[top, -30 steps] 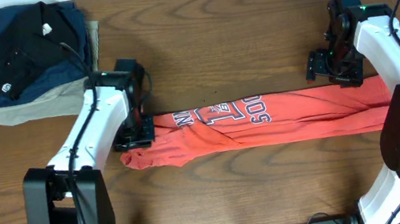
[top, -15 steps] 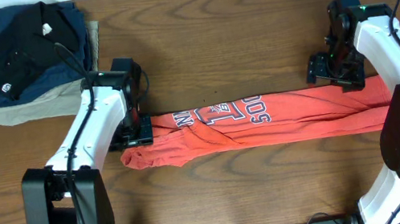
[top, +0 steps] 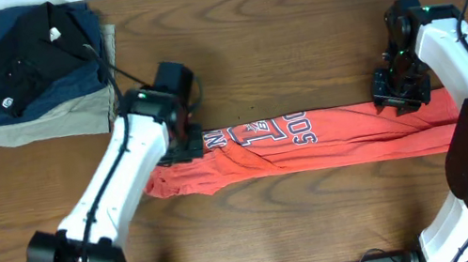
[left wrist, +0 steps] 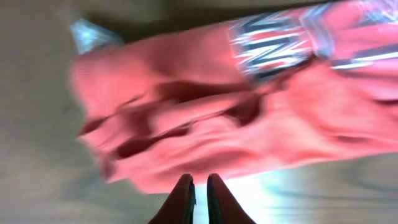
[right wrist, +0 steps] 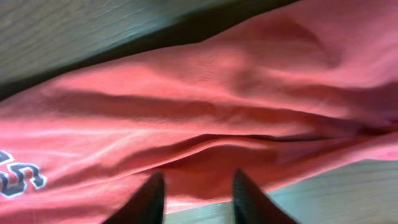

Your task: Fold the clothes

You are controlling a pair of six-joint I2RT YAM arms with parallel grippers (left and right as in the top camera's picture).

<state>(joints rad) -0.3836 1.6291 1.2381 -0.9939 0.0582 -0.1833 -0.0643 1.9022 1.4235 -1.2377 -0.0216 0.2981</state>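
**Both tools above the strip of shirt; left one shifted inward**

Subject: the coral-red short-sleeved cotton T-shirt [top: 312,142], gathered into a long narrow strip. It lies flat on the brown wooden table [top: 293,26], running from 9 to 3 o'clock just below centre. The dark blue, white-edged block lettering [top: 258,133] faces up along its 12 o'clock edge. The strip has not moved since a second ago.

Left tool [top: 187,146]: a second ago it sat over the strip's 9 o'clock tip. It now sits further toward 3 o'clock, above the upper edge just beside the start of the lettering, and the tip it covered lies bare. In the left wrist view the fingers [left wrist: 186,193] are together, with only a sliver between them, at the rumpled hem of the shirt [left wrist: 205,124]. That view is blurred, so I cannot tell whether any cloth is pinched.

Right tool [top: 402,91]: earlier it was just off the strip's 12 o'clock side. It has moved toward 6 o'clock to hover over the upper edge at the 3 o'clock end. In the right wrist view its fingers [right wrist: 152,196] stand apart, held above a fold of the shirt [right wrist: 205,112].

A stack of folded black, navy and khaki-grey garments [top: 25,75] stays in the 10 o'clock corner, well apart from the shirt.
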